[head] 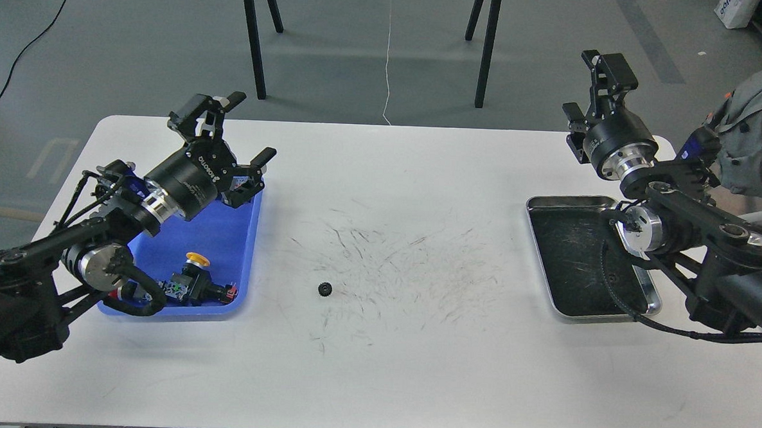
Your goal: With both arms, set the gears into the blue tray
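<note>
One tiny black gear lies on the white table, right of the blue tray and clear of both arms. My left gripper hangs open above the tray's far right corner, nothing between its fingers. It covers the tray's far end. My right gripper is raised past the table's far right edge, beyond the silver tray. It is open and empty, pointing up and away. The gear sits well below and to the right of the left gripper.
Push-button switches, one with a yellow cap, lie in the blue tray's near end. A silver metal tray with a dark scratched floor sits at the right, partly under my right arm. A grey backpack hangs at the far right.
</note>
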